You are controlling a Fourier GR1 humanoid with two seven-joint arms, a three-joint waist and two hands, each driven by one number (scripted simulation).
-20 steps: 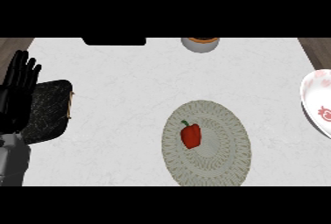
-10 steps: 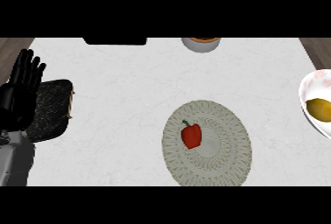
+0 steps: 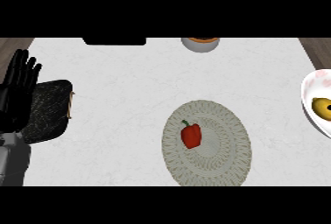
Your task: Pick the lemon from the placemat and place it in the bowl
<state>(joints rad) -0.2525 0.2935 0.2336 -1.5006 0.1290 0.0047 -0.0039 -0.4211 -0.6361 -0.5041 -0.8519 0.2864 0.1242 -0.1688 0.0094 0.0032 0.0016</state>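
At the right edge of the frame the lemon (image 3: 321, 106) sits in the bowl (image 3: 310, 87), apparently settled though cropped, so just retract clear of the rim; left hand (image 3: 16, 94) rests at far left, fingers straight and apart, right hand out of view.

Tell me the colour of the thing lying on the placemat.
Red with a green stem: a pepper on the grey-green woven placemat, head view.

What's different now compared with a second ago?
The lemon now lies in the bowl at the right edge; a second ago it was already there. The red pepper on the placemat has not moved, and the left hand stays open at the left.
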